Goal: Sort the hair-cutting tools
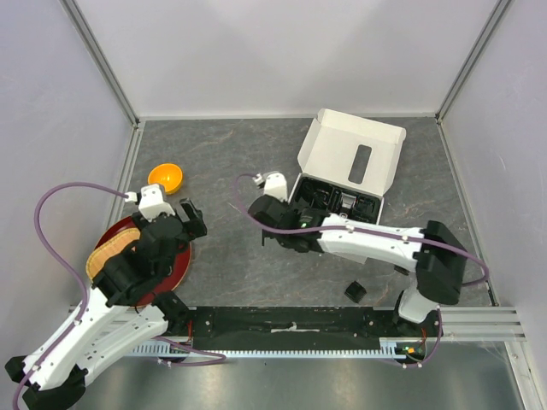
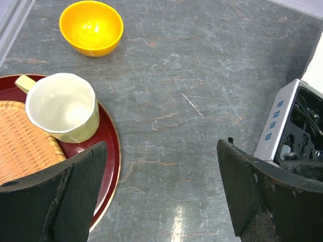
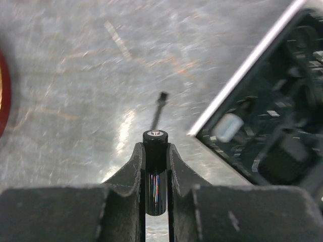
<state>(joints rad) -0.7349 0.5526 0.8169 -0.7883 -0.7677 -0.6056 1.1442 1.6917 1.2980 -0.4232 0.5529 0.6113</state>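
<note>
Brush (image 3: 155,189), thin and black, is sitting pinched between the narrowed fingers of the right gripper (image 3: 155,151), lower centre of the right wrist view. Its long axis is running up the frame: short cylinder in the grip, a separate thin stem lying beyond it on the grey table (image 3: 75,75), tip leaning slightly right. White box (image 3: 242,75) is lying just right of it. Left gripper (image 2: 161,191) is hanging wide, holding nothing, beside the red tray (image 2: 108,146). Blue marks (image 2: 275,118) on the box side are showing too small to read.
</note>
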